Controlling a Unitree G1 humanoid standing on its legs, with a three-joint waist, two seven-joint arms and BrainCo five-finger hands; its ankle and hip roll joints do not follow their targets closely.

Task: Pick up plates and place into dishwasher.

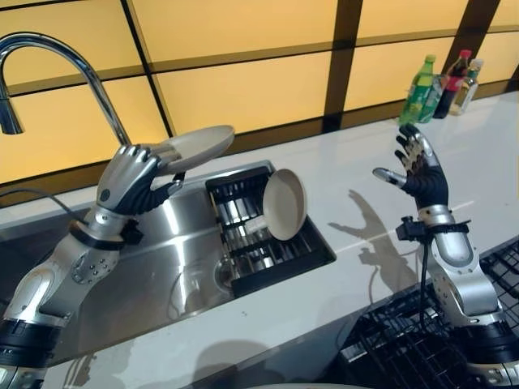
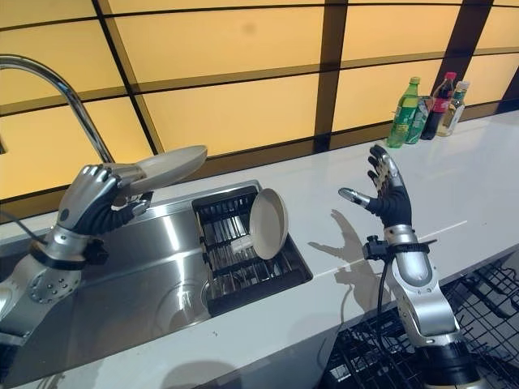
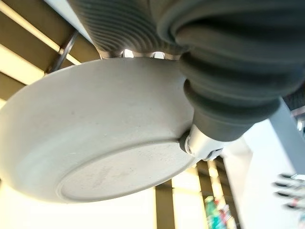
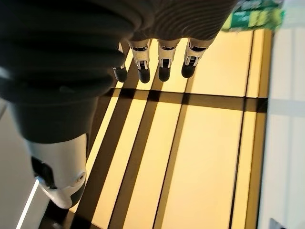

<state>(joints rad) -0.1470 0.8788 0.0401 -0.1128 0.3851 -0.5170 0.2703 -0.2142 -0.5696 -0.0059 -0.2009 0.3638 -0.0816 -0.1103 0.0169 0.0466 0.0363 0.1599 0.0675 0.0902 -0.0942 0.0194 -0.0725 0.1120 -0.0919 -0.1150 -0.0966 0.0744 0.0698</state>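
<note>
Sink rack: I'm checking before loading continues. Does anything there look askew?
Yes. One plate stands on edge in the rack, leaning rather than seated flat. Another plate is held tilted above the sink in the left robot hand.

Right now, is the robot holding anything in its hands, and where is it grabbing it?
The left hand grips a grey plate by its rim, lifted over the sink. The right hand is open and holds nothing.

Bright warm backlit wall panels (image 1: 243,89); hard hand shadows on white bench (image 1: 357,275); sink steel (image 1: 162,259) glares; wrist views blurred.
</note>
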